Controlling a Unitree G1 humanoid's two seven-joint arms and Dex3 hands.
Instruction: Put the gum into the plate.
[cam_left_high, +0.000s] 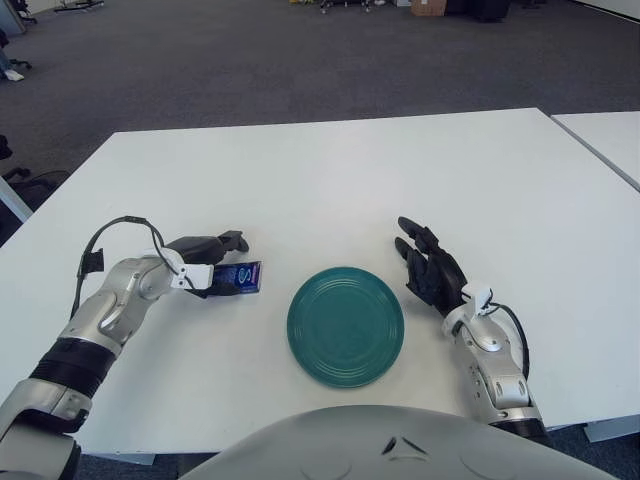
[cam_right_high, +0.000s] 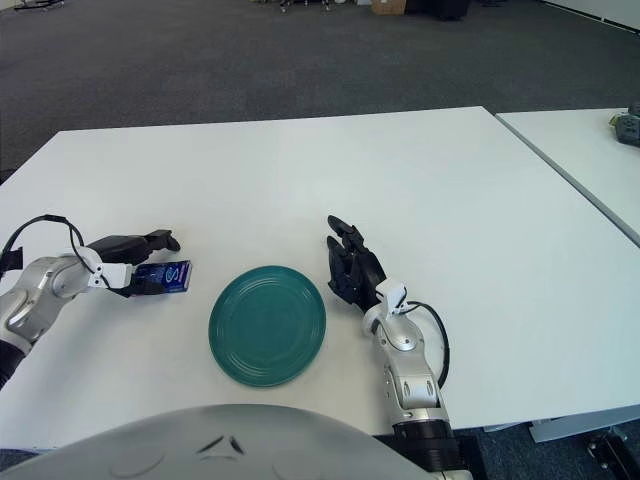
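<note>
- The left hand lies on the white counter, fingers around the blue gum.
- The green plate sits just right of the gum.
- The right hand shows right of the plate, fingers spread.

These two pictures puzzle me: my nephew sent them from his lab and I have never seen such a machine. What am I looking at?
Both pictures come from one stereo camera on a humanoid robot's head, looking down at a white rectangular table; the grey curve at the bottom is the robot's own body. On the table lies a round teal plate. The robot's left hand, black with three fingers, is at a small blue gum packet left of the plate, its fingers around the packet's left end. The packet sits low at the table and outside the plate. The right hand shows beside the plate's right side, fingers spread, holding nothing.
</note>
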